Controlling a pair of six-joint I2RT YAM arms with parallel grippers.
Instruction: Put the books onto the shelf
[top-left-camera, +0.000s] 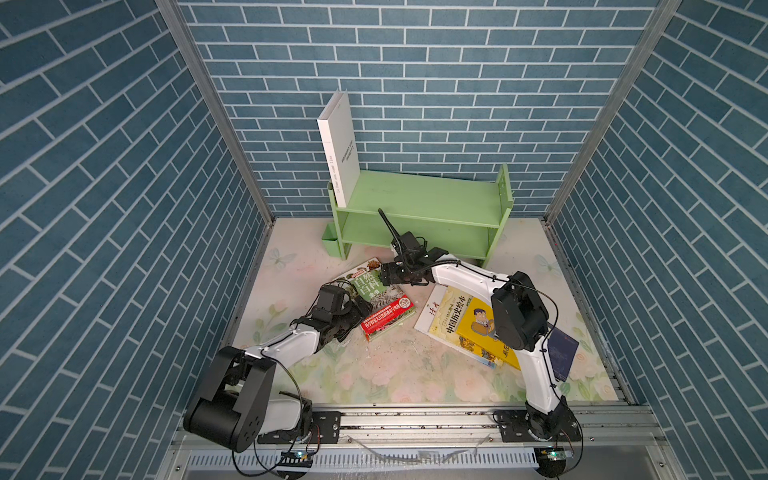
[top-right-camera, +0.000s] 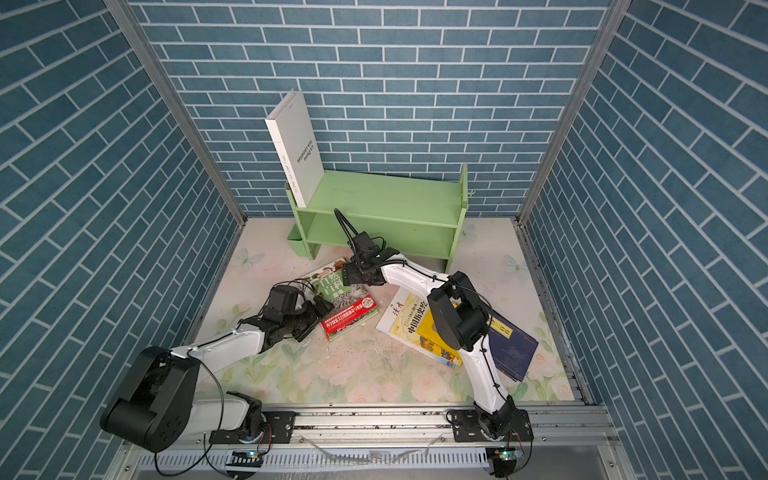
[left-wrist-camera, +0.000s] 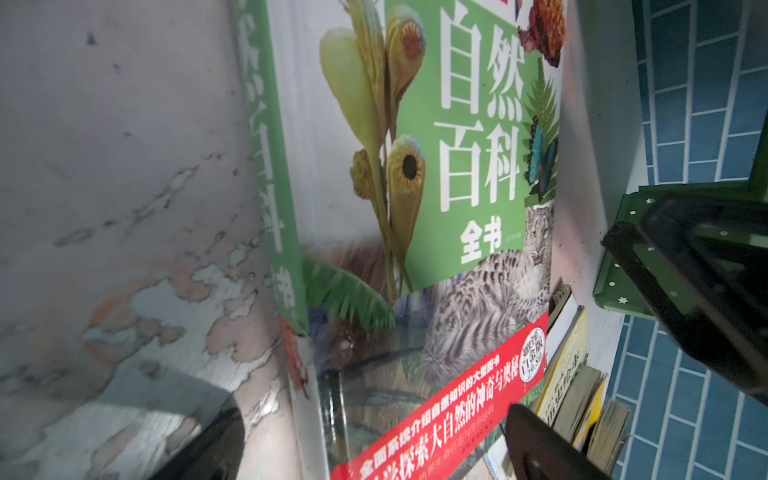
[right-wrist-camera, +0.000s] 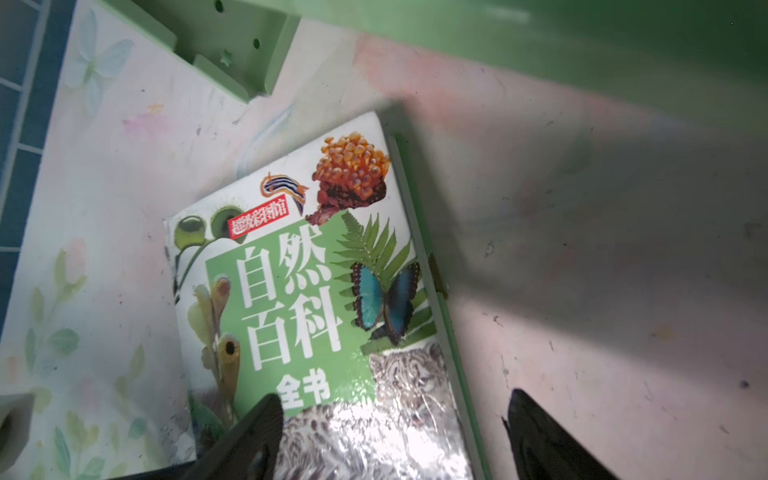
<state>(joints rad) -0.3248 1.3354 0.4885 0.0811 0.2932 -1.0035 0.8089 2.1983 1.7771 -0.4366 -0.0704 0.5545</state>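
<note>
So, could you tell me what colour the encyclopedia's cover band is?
The band is red, white-lettered, clearest in the left wrist view.

- Books: six can be told apart: one white book (top-left-camera: 338, 145), one green-and-red book (top-left-camera: 376, 297), one thin white book (top-left-camera: 430, 309), one pale yellow book (top-left-camera: 451, 318), one bright yellow book (top-left-camera: 478, 328) and one navy book (top-left-camera: 561, 353).
- Shelf (top-left-camera: 415, 195): one, with two tiers.
- Green bin (top-left-camera: 332, 245): one.
- Claws: two, the left claw (left-wrist-camera: 370, 440) and the right claw (right-wrist-camera: 395, 436).

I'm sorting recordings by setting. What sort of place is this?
Probably a lab test cell dressed as a room: printed blue-brick wall panels, a left arm and right arm bolted to a metal rail, and a small green shelf on a floral mat.
</note>
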